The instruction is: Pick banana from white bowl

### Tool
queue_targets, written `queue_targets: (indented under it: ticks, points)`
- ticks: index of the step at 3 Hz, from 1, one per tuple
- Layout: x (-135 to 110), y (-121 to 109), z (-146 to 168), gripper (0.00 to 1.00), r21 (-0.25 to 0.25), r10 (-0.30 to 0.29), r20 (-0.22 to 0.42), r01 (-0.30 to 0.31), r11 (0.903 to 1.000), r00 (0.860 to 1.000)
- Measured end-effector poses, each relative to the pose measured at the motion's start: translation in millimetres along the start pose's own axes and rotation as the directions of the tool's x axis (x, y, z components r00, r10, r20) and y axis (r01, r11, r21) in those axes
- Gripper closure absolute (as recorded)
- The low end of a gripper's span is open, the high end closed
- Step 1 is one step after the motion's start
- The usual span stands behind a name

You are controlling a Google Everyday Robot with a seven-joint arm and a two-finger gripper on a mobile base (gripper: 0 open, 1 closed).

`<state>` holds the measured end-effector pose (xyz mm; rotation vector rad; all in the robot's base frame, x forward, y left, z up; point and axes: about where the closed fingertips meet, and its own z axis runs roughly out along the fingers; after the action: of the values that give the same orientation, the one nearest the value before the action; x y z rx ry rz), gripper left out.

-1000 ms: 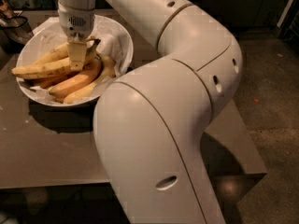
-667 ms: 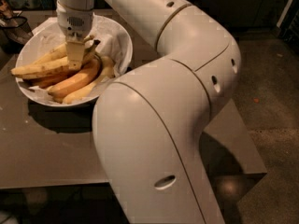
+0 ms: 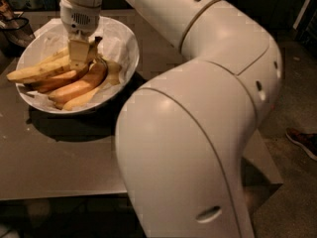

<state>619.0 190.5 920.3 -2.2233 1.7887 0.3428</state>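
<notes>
Several bananas lie in the wide round white paper-lined bowl [image 3: 124,43]. The gripper claw [image 3: 81,53] is down inside it, right on the long slim pale yellow banana [image 3: 34,72], which stretches sideways from under the claw out past the rim. Plumper orange-yellow bananas [image 3: 79,87] sit just beside. It's clamped.

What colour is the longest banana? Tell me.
Pale yellow banana, best in the camera view; the tool is at it, inside the bowl.

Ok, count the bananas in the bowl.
5 at least, all in the bowl: long banana over the left rim, short one above it, three plumper ones below. The hand sits among them and may hide more.
</notes>
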Motion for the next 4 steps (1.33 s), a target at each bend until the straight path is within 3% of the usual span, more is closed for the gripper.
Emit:
queue_targets:
  ticks: [2,4]
  points:
    - [-20.8,48.3,-55.1,1.0,0.08,-0.016,0.084,0.009,0.9967,0.996]
    - [-55.2,103.6,-91.4,1.0,0.134,-0.094,0.107,0.079,0.9879,0.99]
